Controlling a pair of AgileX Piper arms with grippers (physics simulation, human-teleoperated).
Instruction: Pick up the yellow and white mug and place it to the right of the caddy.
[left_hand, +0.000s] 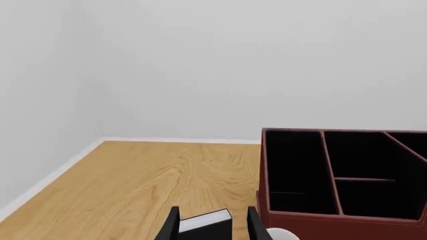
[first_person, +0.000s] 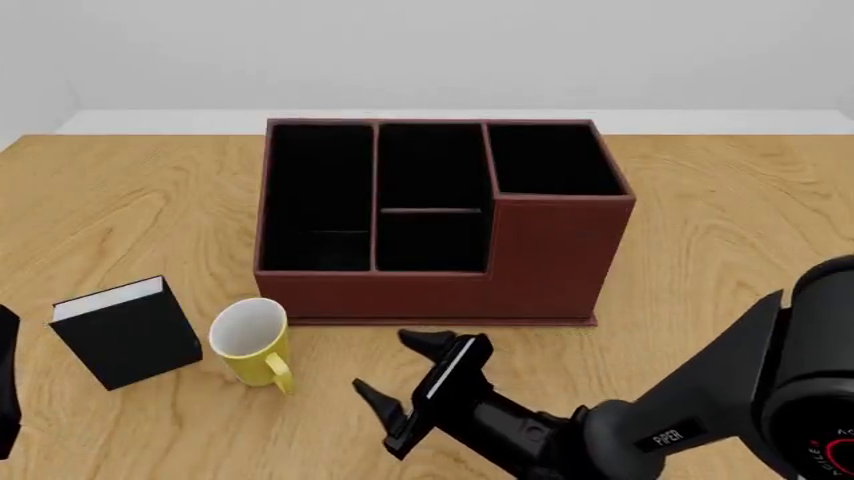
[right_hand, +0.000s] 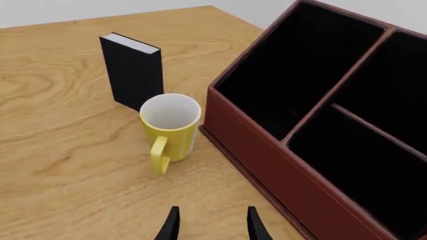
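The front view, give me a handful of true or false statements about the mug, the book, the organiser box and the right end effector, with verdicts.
1. The small yellow mug with the white inside stands upright on the wooden table. True.
2. The mug sits inside the large reddish-brown leather-look organiser box. False: it stands on the table by the box's front left corner.
3. The small black book with white pages stands to the mug's left. True.
4. The right end effector holds the mug. False: it is open, empty and apart from the mug.
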